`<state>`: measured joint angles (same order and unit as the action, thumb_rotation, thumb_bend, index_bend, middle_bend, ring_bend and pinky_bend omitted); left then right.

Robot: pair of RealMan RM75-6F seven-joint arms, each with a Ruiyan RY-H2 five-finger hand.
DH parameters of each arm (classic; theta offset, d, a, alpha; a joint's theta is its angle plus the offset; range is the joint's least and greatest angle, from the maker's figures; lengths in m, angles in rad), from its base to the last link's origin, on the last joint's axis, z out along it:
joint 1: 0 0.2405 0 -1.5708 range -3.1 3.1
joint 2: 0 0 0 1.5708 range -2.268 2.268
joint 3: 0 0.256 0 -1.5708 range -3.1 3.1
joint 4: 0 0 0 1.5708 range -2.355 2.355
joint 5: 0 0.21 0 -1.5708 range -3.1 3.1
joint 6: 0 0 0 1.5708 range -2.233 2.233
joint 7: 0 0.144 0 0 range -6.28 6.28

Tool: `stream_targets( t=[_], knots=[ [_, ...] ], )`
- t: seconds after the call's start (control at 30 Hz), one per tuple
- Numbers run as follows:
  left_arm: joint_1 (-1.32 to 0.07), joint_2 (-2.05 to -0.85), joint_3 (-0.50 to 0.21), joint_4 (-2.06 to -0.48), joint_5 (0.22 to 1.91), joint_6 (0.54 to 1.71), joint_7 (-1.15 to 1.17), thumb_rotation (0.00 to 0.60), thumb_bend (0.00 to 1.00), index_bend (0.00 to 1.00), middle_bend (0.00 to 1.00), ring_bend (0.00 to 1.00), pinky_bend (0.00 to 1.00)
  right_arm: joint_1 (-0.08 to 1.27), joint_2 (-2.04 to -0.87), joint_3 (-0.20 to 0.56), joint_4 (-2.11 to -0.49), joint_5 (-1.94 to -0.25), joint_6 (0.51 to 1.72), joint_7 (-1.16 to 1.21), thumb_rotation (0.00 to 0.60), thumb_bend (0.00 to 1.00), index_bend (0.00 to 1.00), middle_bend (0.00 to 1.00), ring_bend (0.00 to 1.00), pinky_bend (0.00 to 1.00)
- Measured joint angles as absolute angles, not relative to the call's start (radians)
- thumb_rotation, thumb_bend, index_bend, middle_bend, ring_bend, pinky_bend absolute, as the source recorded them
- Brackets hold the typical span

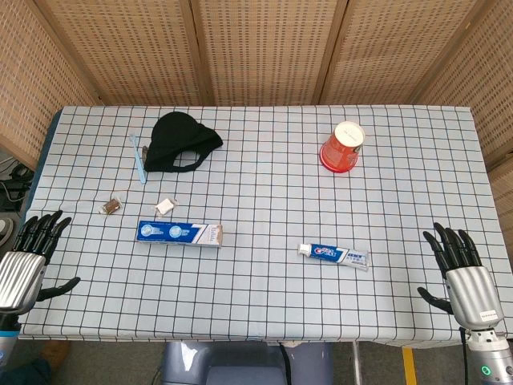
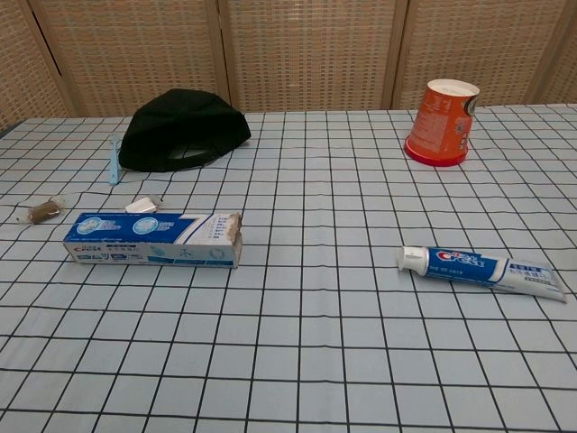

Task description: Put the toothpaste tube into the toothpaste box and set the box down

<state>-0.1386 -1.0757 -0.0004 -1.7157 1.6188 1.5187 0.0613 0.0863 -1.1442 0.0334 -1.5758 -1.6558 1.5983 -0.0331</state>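
The toothpaste tube (image 1: 333, 254) lies flat on the worktop (image 1: 264, 184), cap pointing at the toothpaste box (image 1: 179, 233), well apart from it. The box's open end faces the tube. Both hands, left hand (image 1: 28, 261) and right hand (image 1: 461, 265), wait at the edges, fingers spread, holding nothing. Best to pick up the tube by its middle and keep it level

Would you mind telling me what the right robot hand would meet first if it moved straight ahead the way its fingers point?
Probably nothing: the right robot hand points up the table's right side, missing the toothpaste tube and red cup, though depth is uncertain.
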Motion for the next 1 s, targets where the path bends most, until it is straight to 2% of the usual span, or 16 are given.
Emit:
stream_targets(
  t=[0.1,0.3,0.4,0.5,0.57,0.67,0.8,1.0],
  knots=[
    [-0.137,-1.075,-0.001,-1.715,1.618,1.518,0.06,0.6,0.0,0.0,0.0,0.0,0.0,0.086,-1.144,0.032,-1.577,-1.658,1.596,-0.034,0.6,0.0,0.0,0.0,0.0,0.0],
    [-0.138,-1.077,-0.003,-1.716,1.617,1.514,0.064,0.6,0.0,0.0,0.0,0.0,0.0,0.097,-1.143,0.026,-1.588,-1.655,1.561,-0.02,0.6,0.0,0.07,0.01,0.0,0.0],
    [-0.14,-1.08,-0.006,-1.717,1.609,1.506,0.07,0.6,0.0,0.0,0.0,0.0,0.0,0.121,-1.141,0.027,-1.598,-1.642,1.503,-0.009,0.6,0.0,0.12,0.07,0.04,0.0],
    [-0.145,-1.086,-0.012,-1.716,1.594,1.492,0.083,0.6,0.0,0.0,0.0,0.0,0.0,0.169,-1.147,0.04,-1.603,-1.612,1.405,-0.022,0.6,0.0,0.2,0.19,0.15,0.1],
    [-0.149,-1.091,-0.015,-1.714,1.581,1.48,0.098,0.6,0.0,0.0,0.0,0.0,0.0,0.208,-1.157,0.055,-1.605,-1.58,1.333,-0.045,0.6,0.0,0.25,0.28,0.24,0.23],
    [-0.155,-1.1,-0.022,-1.709,1.562,1.463,0.112,0.6,0.0,0.0,0.0,0.0,0.0,0.273,-1.186,0.082,-1.611,-1.503,1.211,-0.086,0.6,0.01,0.31,0.35,0.33,0.34],
    [-0.165,-1.109,-0.03,-1.703,1.538,1.441,0.126,0.6,0.0,0.0,0.0,0.0,0.0,0.35,-1.244,0.121,-1.612,-1.368,1.093,-0.164,0.6,0.08,0.35,0.39,0.37,0.39],
    [-0.174,-1.115,-0.037,-1.696,1.513,1.417,0.131,0.6,0.0,0.0,0.0,0.0,0.0,0.416,-1.343,0.157,-1.604,-1.224,1.031,-0.284,0.6,0.14,0.38,0.41,0.4,0.43]
  ],
)
